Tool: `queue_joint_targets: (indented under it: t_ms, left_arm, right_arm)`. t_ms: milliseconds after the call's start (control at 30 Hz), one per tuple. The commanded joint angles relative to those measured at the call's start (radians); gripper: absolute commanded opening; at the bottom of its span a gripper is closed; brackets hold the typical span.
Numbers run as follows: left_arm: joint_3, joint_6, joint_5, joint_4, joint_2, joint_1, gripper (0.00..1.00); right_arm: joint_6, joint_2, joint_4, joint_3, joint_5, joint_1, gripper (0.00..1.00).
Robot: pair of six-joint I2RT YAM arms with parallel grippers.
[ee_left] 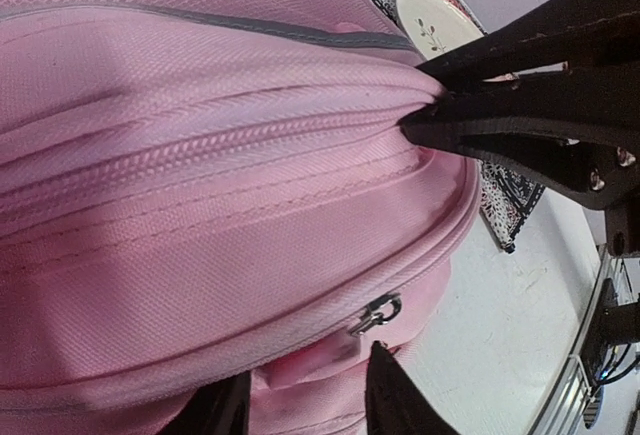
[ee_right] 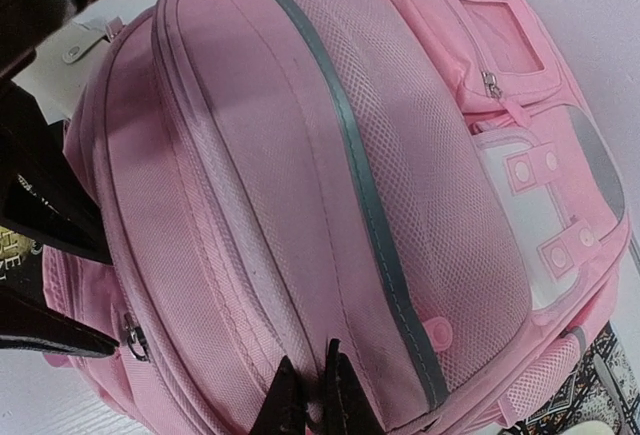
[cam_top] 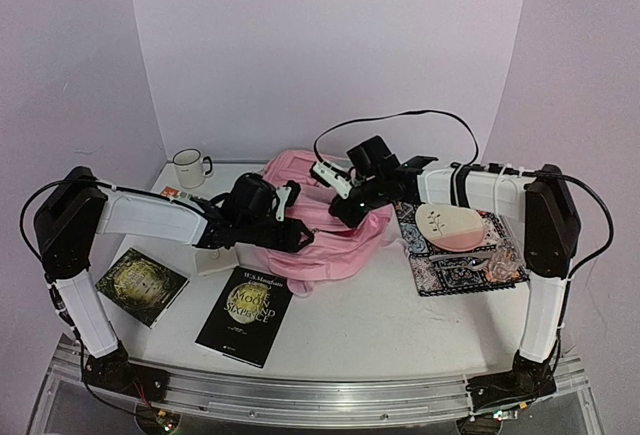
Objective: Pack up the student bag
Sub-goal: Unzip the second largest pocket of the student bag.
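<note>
From above, the student bag (cam_top: 340,250) lies flat in the middle of the table with both arms reaching onto it. A mug (cam_top: 188,167) stands behind the bag to its left, two books (cam_top: 245,315) lie in front of it, and a patterned mat (cam_top: 460,265) lies to its right.

From the left wrist, the left gripper (ee_left: 305,407) has its fingers apart over the bag's side. A zipper pull (ee_left: 375,313) sits just ahead of them, not yet between them. I'd say it is lining up to catch that pull.

From the right wrist, the right gripper (ee_right: 315,400) is clamped on a ridge of fabric beside the zip. That is probably to pin the bag taut so the zip can run.
</note>
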Motion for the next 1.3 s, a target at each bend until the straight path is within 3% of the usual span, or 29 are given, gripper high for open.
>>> queue_joint_targets:
  t_ms: [0, 333, 700, 900, 1033, 1267]
  left_arm:
    - [0.044, -0.034, 0.086, 0.119, 0.003, -0.006, 0.32]
    - [-0.001, -0.061, 0.109, 0.153, -0.018, -0.006, 0.00]
    - [-0.154, -0.002, -0.130, 0.055, -0.202, 0.047, 0.00]
    - [-0.152, 0.028, -0.269, -0.048, -0.245, 0.122, 0.00]
    - [-0.157, 0.023, -0.310, -0.104, -0.251, 0.232, 0.00]
    - [-0.129, 0.043, -0.393, -0.138, -0.225, 0.331, 0.00]
  right_arm:
    - [0.053, -0.100, 0.075, 0.077, -0.072, 0.013, 0.00]
    - [0.066, -0.083, 0.074, 0.089, -0.052, 0.011, 0.00]
    - [-0.005, -0.161, 0.050, 0.022, -0.082, -0.026, 0.00]
    - [-0.096, -0.213, 0.012, -0.016, -0.214, -0.030, 0.00]
    - [-0.146, -0.256, -0.043, -0.029, -0.340, -0.044, 0.00]
    - [-0.232, -0.269, -0.143, 0.002, -0.500, -0.050, 0.00]
